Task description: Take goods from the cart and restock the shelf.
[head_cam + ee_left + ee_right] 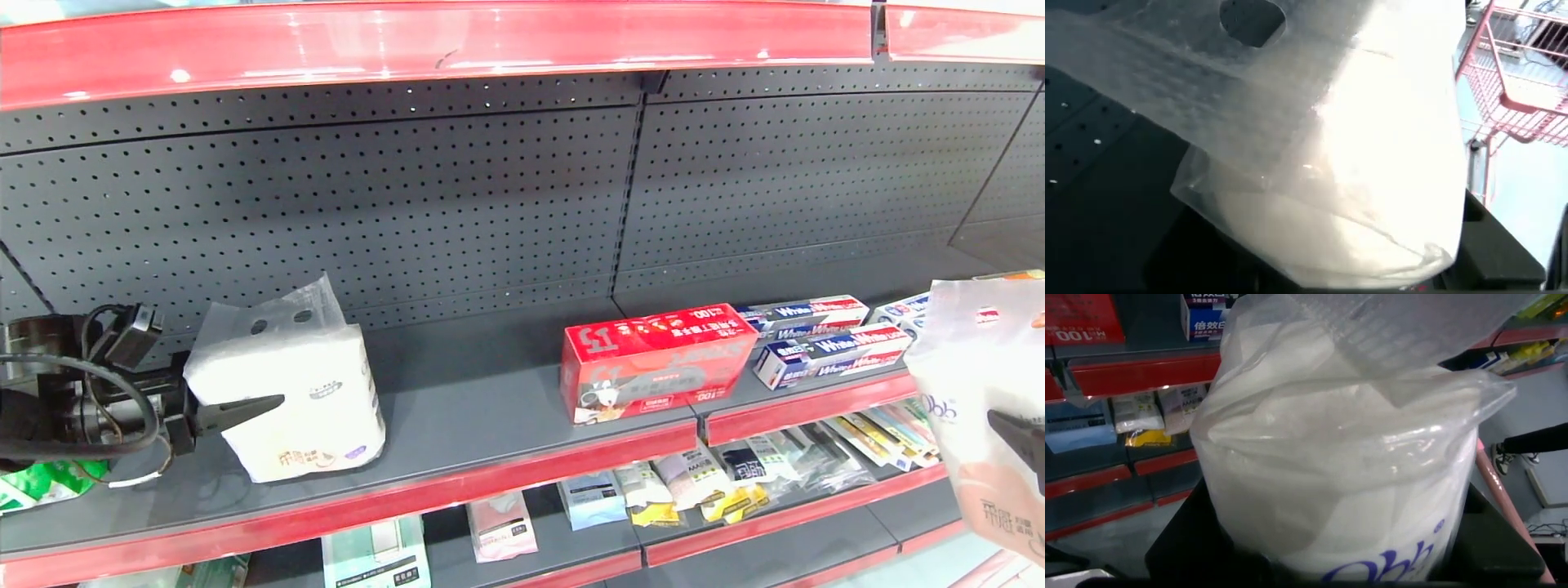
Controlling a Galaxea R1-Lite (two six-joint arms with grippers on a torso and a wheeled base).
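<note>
Tissue pack (326, 359) rests on the grey shelf (473, 392), clamped in the left hand (273, 392), with one dark finger lying across its front face. Well to that hand's right lie a red box (653, 359) and, past it, toothpaste boxes (833, 339). The right hand (1020, 441) grips a second tissue pack (971, 384), held off the shelf before its red edge. A red wire cart (1519, 90) stands off to one side of the left hand.

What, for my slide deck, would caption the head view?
Left pincer holds a tissue pack on the grey shelf; right pincer holds a second pack aloft.
</note>
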